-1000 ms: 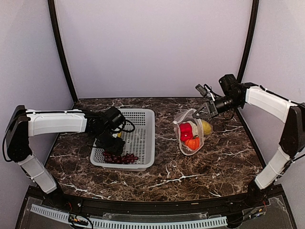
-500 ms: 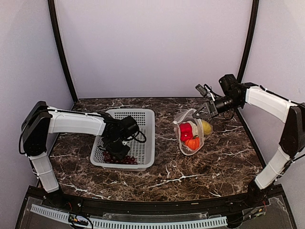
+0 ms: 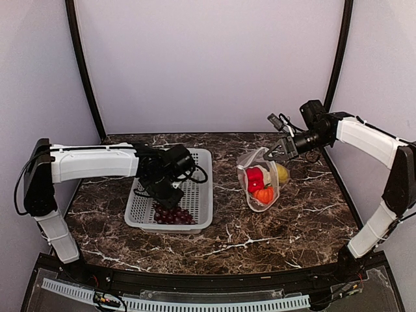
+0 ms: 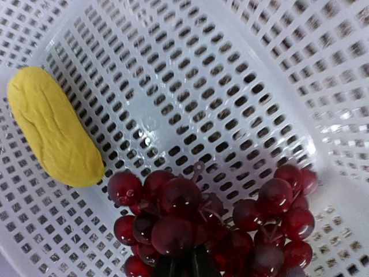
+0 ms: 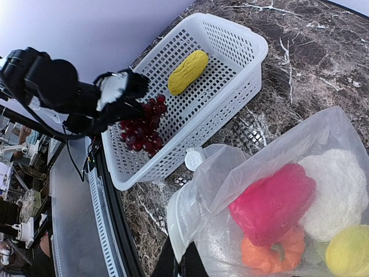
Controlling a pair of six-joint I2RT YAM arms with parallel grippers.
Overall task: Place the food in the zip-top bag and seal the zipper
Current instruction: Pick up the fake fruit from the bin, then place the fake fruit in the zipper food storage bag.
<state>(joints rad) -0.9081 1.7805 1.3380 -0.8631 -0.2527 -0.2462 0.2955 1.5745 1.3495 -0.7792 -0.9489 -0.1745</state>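
The dark red grape bunch (image 4: 190, 219) lies at the near end of the grey basket (image 3: 203, 195), beside a yellow piece (image 4: 52, 127). My left gripper (image 4: 183, 266) reaches down into the basket, its jaws pinched together in the middle of the bunch. The zip-top bag (image 3: 260, 179) stands open on the table to the right, holding a red pepper (image 5: 271, 202), orange pumpkin (image 5: 268, 254), white cauliflower (image 5: 331, 193) and a yellow piece (image 5: 349, 254). My right gripper (image 5: 181, 262) is shut on the bag's mouth edge, where the zipper (image 5: 176, 216) runs, and holds it up.
The basket's walls (image 5: 242, 40) surround the left gripper on all sides. Dark marble table (image 3: 292, 227) lies between basket and bag. Purple walls and black corner posts (image 3: 338, 58) enclose the back and sides.
My left gripper has moved right along the basket and closed on the grape bunch. The basket and the bunch have shifted slightly right. The right arm and bag have not moved.
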